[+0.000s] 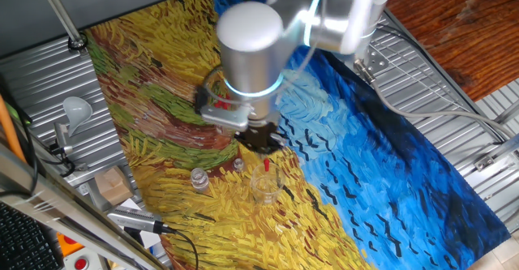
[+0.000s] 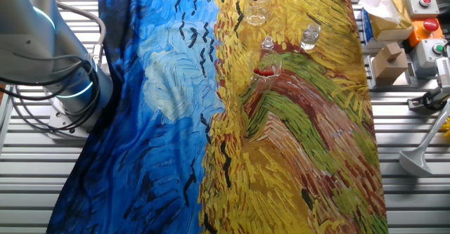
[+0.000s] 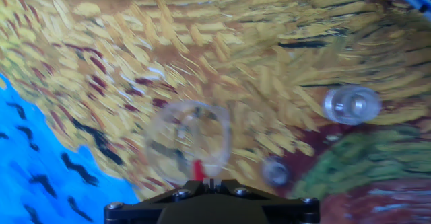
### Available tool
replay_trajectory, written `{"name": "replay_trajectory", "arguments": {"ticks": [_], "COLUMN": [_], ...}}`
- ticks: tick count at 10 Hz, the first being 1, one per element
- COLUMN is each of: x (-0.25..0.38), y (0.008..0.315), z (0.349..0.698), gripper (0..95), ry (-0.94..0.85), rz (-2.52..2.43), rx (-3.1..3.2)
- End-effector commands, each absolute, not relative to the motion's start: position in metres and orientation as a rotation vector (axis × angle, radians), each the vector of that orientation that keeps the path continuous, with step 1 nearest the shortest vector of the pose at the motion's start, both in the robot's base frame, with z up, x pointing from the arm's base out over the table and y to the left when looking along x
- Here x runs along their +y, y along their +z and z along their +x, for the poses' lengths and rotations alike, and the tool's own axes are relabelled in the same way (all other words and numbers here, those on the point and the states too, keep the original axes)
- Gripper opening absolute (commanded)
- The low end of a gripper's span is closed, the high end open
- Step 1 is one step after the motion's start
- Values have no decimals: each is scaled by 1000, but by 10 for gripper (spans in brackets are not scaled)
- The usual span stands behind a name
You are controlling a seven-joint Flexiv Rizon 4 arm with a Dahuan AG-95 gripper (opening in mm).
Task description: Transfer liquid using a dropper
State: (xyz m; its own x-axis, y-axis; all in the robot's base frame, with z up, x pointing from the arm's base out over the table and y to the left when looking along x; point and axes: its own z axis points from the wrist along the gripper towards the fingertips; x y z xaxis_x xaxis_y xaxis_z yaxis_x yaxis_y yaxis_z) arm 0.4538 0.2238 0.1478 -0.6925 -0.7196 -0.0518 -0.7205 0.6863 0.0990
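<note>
The empty hand (image 1: 261, 143) is just above the dropper's red bulb; the dropper (image 1: 266, 165) stands in a clear glass (image 1: 266, 186) on the table (image 1: 389, 165); a small vial (image 1: 199, 180) stands at the glass's nine o'clock.

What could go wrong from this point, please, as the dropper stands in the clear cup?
The dropper is thin and the clear cup is hard to see, so the tip may miss its mouth. The small vials stand close by and could be knocked. The dropper's bulb looks small; it may slip if gripped.
</note>
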Motion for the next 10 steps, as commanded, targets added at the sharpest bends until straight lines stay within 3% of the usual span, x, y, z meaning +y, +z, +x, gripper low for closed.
{"name": "replay_trajectory", "arguments": {"ticks": [1,10], "x": [210,204], "y": [146,149], "z": [457,457], "gripper": [0,0], "ry": [187,143], "rz": [-1253,-1045], "rx": [2858,2944]}}
